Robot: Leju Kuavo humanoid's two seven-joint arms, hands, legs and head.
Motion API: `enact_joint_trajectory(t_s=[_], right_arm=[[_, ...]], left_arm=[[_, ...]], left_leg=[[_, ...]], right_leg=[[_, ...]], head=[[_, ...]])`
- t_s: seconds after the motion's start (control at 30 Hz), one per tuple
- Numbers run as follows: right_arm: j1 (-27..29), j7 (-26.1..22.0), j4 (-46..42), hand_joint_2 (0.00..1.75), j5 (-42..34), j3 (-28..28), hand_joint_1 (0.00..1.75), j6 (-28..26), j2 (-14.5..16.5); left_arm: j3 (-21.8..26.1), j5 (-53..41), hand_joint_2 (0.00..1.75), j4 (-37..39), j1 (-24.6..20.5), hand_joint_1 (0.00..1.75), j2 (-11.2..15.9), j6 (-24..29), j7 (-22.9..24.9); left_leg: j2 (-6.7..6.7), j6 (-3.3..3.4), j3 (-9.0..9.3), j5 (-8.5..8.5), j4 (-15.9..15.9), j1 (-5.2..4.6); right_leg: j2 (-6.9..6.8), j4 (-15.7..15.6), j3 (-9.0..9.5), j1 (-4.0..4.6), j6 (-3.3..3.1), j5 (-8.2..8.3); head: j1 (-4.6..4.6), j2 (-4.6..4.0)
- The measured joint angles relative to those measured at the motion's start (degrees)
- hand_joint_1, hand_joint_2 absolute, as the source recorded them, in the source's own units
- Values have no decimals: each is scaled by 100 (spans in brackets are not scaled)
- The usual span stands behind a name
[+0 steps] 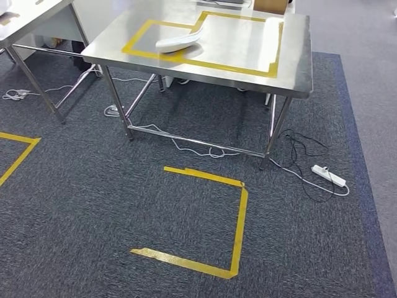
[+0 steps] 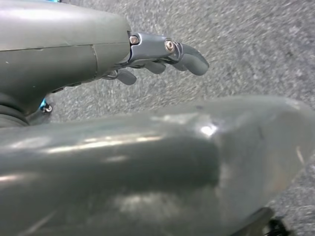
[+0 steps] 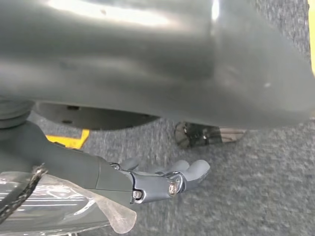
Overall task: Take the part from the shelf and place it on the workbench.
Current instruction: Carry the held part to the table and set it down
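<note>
I see the white part [image 1: 178, 41] lying on the steel workbench [image 1: 290, 74] across the yellow tape outline [image 1: 140, 37], while my left hand [image 2: 163, 54] and right hand [image 3: 163, 179] hang over grey carpet [image 1: 93, 205], fingers loosely extended, holding nothing

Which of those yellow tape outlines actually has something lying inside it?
The one on the steel workbench: a white curved part lies across that tape outline. The tape outline on the carpet in front and the one at the left edge enclose only carpet.
</note>
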Motion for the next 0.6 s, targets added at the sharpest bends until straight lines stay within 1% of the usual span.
enact_joint_trajectory(t_s=[0.03,0.07,0.1,0.13,0.17,0.2,0.23,0.27,0.3,0.33,0.37,0.4,0.43,0.47,0.5,0.53,0.57,0.6], right_arm=[[8,1,4,0,-1,-4,0,-2,0],[12,1,6,0,-1,-9,0,-2,1],[14,1,7,0,-1,-13,0,-2,1],[14,1,7,0,-1,-15,0,-1,1],[14,1,8,0,-1,-17,0,-1,1],[16,0,9,0,-1,-18,0,-1,1],[19,-3,9,0,-1,-18,0,-1,1],[19,-6,10,0,-1,-18,0,-1,1],[17,-9,10,0,-1,-19,0,-1,1],[8,-13,10,0,-1,-19,0,-1,0],[-5,-17,10,0,-1,-20,0,-1,0],[-21,-21,11,0,-1,-20,0,-1,0],[-31,-25,12,0,-1,-20,0,-1,0],[-28,-28,12,0,-1,-20,0,-2,1],[-20,-27,12,0,-1,-20,0,-2,2],[-9,-25,13,0,-1,-20,0,-3,3],[-1,-22,13,0,-1,-21,0,-4,4],[0,-20,14,0,-1,-21,0,-5,5]], left_arm=[[8,0,0,-2,3,0,-10,-1,-2],[13,0,0,-4,-1,0,-16,-1,-5],[18,0,0,-5,-2,0,-21,-2,-8],[23,0,0,-5,-2,0,-24,-2,-10],[28,0,0,-5,-2,0,-25,-2,-13],[33,0,0,-5,-2,0,-25,0,-15],[38,0,0,-6,-2,0,-28,3,-18],[41,-1,0,-7,-2,0,-31,7,-21],[43,-1,0,-7,-4,0,-35,10,-25],[45,-2,0,-10,-6,0,-42,12,-28],[47,-4,0,-14,-8,0,-50,14,-30],[49,-7,0,-19,-11,0,-57,19,-32],[52,-9,0,-25,-12,0,-66,25,-32],[56,-10,0,-28,-9,0,-71,30,-33],[63,-10,0,-31,-4,0,-73,34,-33],[71,-8,0,-32,3,0,-74,35,-33],[77,-5,0,-33,10,0,-75,34,-33],[83,-3,0,-34,16,0,-75,34,-33]], left_leg=[[16,34,-93,77,-11,6],[27,59,-189,152,-8,1],[30,75,-293,234,-4,-7],[35,79,-395,315,2,-18],[41,80,-496,393,10,-30],[47,77,-598,467,21,-40],[50,71,-695,535,34,-48],[52,63,-779,593,47,-53],[50,54,-843,641,60,-55],[47,39,-890,684,77,-62],[46,23,-921,728,92,-70],[46,4,-947,783,103,-73],[47,-22,-969,848,105,-71],[49,-50,-989,916,97,-66],[39,-85,-1012,935,99,-55],[26,-121,-1039,884,125,-46],[13,-149,-1063,809,161,-43],[2,-179,-1105,588,304,-30]], right_leg=[[20,186,-83,-5,24,-241],[39,472,-175,-9,45,-558],[50,836,-257,-9,60,-859],[56,1188,-312,-8,68,-1051],[59,1440,-300,-8,68,-1087],[59,1540,-218,-6,59,-988],[60,1439,-42,-3,43,-800],[60,1218,179,1,23,-619],[61,926,421,6,4,-500],[61,527,720,17,-18,-499],[64,131,989,25,-39,-583],[69,-187,1177,37,-63,-674],[74,-432,1303,53,-90,-752],[78,-522,1307,61,-124,-759],[67,-514,1241,58,-164,-712],[55,-511,1190,51,-209,-657],[43,-513,1148,38,-248,-609],[32,-510,1092,28,-282,-555]], head=[[5,0],[12,0],[24,0],[26,0],[26,0],[26,0],[24,0],[25,0],[25,0],[25,1],[27,1],[28,1],[32,1],[35,0],[40,0],[44,0],[44,0],[33,0]])
